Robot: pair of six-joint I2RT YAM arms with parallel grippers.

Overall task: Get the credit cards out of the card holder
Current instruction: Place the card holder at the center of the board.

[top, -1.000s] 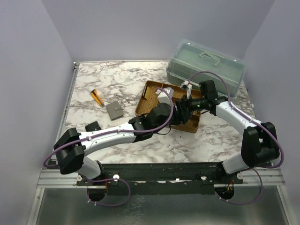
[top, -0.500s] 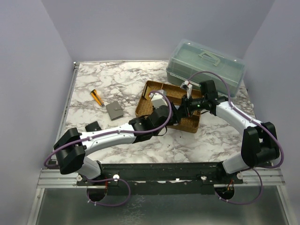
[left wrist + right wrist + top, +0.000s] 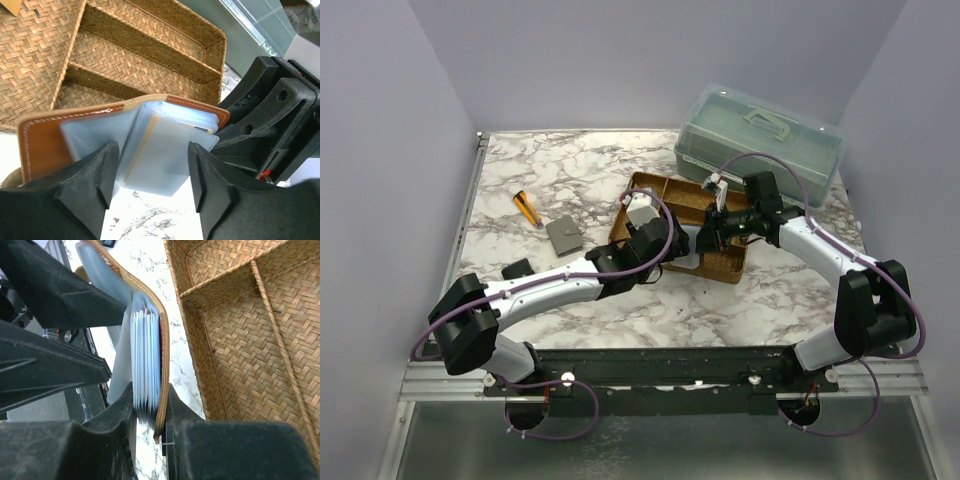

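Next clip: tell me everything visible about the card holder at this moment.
The card holder is a tan-brown leather bifold with pale stitching, open, its light-blue translucent sleeves fanned out. It is held above the marble table, beside the woven tray. The right end effector is shut on the cover and sleeve stack; the left end effector stands open around the loose sleeves.

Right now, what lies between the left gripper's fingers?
A pale-blue sleeve of the open card holder, shown in the left wrist view; the left gripper stands open around it.
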